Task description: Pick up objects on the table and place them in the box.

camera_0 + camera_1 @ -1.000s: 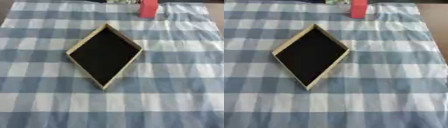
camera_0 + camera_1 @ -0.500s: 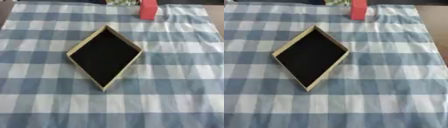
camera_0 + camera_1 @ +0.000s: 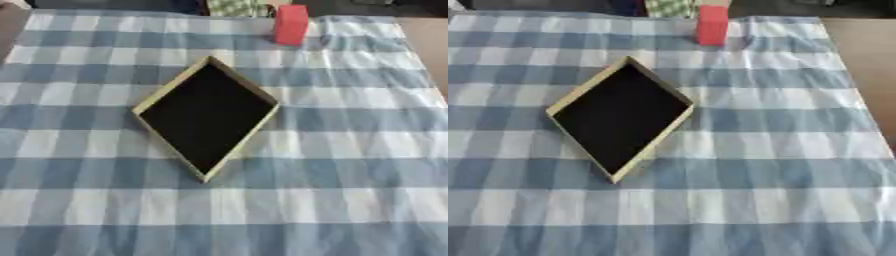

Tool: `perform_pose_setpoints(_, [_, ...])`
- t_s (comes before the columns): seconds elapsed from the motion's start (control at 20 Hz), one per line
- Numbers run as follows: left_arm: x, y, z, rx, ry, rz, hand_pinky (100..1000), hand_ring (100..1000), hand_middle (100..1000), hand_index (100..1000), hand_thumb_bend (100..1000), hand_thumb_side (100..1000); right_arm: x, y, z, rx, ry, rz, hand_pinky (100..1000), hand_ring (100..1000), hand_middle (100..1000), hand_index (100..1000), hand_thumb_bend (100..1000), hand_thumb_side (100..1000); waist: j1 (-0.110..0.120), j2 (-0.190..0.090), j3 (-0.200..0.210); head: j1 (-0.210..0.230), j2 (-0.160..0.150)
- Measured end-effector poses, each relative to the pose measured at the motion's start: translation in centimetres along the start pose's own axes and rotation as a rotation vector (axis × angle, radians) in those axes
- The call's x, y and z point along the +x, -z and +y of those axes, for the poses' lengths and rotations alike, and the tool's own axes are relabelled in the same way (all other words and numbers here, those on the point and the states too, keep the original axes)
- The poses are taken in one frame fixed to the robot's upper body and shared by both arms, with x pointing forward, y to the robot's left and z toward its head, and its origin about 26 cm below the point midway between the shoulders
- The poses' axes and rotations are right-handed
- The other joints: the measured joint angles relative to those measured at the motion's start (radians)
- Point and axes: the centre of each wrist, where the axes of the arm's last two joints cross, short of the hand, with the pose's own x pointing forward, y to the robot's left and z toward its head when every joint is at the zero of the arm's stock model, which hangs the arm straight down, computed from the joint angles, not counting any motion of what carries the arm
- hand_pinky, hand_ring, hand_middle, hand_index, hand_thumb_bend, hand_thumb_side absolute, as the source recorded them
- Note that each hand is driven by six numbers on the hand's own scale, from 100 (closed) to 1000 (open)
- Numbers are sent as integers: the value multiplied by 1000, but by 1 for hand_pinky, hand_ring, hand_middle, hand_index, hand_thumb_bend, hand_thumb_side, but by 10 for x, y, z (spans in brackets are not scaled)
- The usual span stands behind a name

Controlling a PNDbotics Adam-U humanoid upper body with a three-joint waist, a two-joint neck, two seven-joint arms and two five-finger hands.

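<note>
Your box (image 3: 206, 116) sits open on the checked cloth (image 3: 350, 150), dark inside; a red block (image 3: 290, 25) stands well beyond. Neither robot hand shows, so you cannot tell their state.

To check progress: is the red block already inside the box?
No, the red block stands on the checked cloth beyond the black-lined box, apart from it.

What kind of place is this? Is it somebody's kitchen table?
Maybe a dining table, but I can't be sure. A blue and white checked tablecloth covers it, with a shallow open box, dark inside, in the middle and a red block standing at the far edge.
</note>
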Motion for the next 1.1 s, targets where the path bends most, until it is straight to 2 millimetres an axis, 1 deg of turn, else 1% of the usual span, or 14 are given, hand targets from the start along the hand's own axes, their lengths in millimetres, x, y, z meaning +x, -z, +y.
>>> perform_pose_setpoints(0.1, [0, 0, 0, -8, 0, 1, 679, 710, 591, 621, 100, 750, -20, 9, -5, 53, -56, 30, 830, 841, 814, 868, 100, 830, 0, -3, 3, -5, 3])
perform_pose_setpoints(0.15, [0, 0, 0, -10, 0, 2, 679, 710, 591, 621, 100, 750, -30, 12, -7, 75, -82, 46, 832, 843, 814, 869, 100, 743, 0, -4, 5, -7, 3])
perform_pose_setpoints(0.2, [0, 0, 0, -11, 0, 3, 679, 710, 591, 621, 100, 750, -39, 15, -9, 95, -104, 63, 833, 845, 818, 869, 100, 847, -1, -5, 7, -9, 3])
perform_pose_setpoints(0.3, [0, -1, -1, -18, -4, 5, 679, 710, 591, 621, 100, 749, -58, 17, -10, 126, -136, 102, 845, 854, 828, 867, 100, 845, -2, -8, 10, -13, 3])
perform_pose_setpoints(0.4, [0, -1, -2, -22, -7, 7, 679, 710, 591, 621, 100, 749, -75, 19, -12, 147, -167, 141, 844, 859, 835, 870, 100, 869, -4, -10, 15, -16, 4])
perform_pose_setpoints(0.55, [0, -1, -2, -33, -7, 7, 679, 710, 591, 621, 100, 749, -95, 18, -10, 173, -194, 195, 857, 877, 849, 873, 100, 902, -6, -10, 21, -21, 5])
perform_pose_setpoints(0.7, [1, -1, -2, -37, -9, 8, 679, 709, 591, 620, 100, 750, -110, 15, -7, 212, -218, 233, 880, 906, 867, 872, 100, 932, -6, -10, 22, -26, 10])
perform_pose_setpoints(0.85, [1, -1, -2, -39, -13, 10, 678, 709, 591, 620, 100, 750, -121, 11, -1, 275, -254, 251, 902, 935, 885, 880, 100, 964, -6, -10, 25, -31, 11])
perform_pose_setpoints(0.95, [1, -1, -3, -42, -16, 12, 678, 710, 592, 620, 100, 751, -126, 9, 5, 320, -273, 251, 910, 947, 899, 888, 100, 995, -8, -10, 26, -34, 11])
perform_pose_setpoints(1.1, [1, -1, -4, -47, -19, 14, 678, 710, 592, 620, 100, 751, -129, 6, 18, 390, -283, 242, 926, 975, 932, 911, 100, 1000, -11, -10, 28, -40, 11])
